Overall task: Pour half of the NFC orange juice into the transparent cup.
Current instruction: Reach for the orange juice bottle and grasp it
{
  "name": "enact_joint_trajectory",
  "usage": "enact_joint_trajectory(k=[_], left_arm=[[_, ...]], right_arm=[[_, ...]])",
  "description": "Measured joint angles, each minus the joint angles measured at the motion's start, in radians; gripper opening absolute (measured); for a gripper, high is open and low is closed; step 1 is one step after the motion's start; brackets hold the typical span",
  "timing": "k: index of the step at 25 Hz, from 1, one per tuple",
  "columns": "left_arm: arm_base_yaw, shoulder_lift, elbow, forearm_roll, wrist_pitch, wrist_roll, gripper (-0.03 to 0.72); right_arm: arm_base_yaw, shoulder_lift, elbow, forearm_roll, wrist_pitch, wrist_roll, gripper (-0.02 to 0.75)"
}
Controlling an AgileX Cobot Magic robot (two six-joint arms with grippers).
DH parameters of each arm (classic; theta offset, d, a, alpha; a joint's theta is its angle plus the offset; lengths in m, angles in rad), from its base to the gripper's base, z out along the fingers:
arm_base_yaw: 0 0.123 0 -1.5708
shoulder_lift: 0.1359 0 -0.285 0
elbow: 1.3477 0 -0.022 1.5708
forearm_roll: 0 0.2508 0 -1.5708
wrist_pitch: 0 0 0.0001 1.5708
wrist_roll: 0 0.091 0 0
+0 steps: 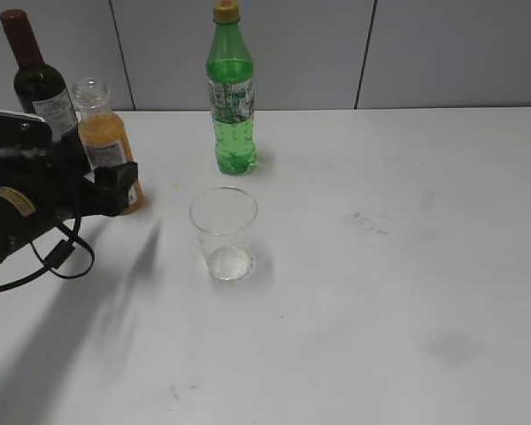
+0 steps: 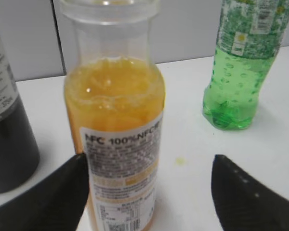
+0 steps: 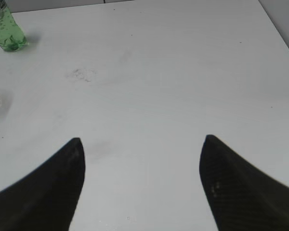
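Reaching around the NFC orange juice (image 2: 116, 144) near the tabletop's (image 1: 380, 266) far-left corner, the left hand (image 2: 149, 192) is spread wide, one finger (image 2: 58, 197) touching the label, nothing gripped. No pouring has begun: the transparent cup (image 1: 223, 232) stands empty mid-tabletop. The right hand (image 3: 142, 187) gapes over bare surface. The bottle's base is cut off.

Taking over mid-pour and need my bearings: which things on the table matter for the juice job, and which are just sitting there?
Part of the job:
- orange juice bottle, uncapped, between the open left gripper fingers
- clear cup, empty, upright

Just sitting there:
- green soda bottle, capped
- dark wine bottle, behind the juice
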Motion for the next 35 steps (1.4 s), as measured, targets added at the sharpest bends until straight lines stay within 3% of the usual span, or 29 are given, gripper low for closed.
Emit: enact_joint_trajectory(k=[21, 35], left_arm=[[0.005, 0.188, -0.275, -0.055, 0.106, -0.038, 0.610], [0.010, 0.231, -0.294, -0.100, 0.088, -0.042, 0.597]], right_arm=[[0.000, 0.000, 0.000, 0.000, 0.000, 0.000, 0.570], [0.000, 0.000, 0.000, 0.000, 0.000, 0.000, 0.570]])
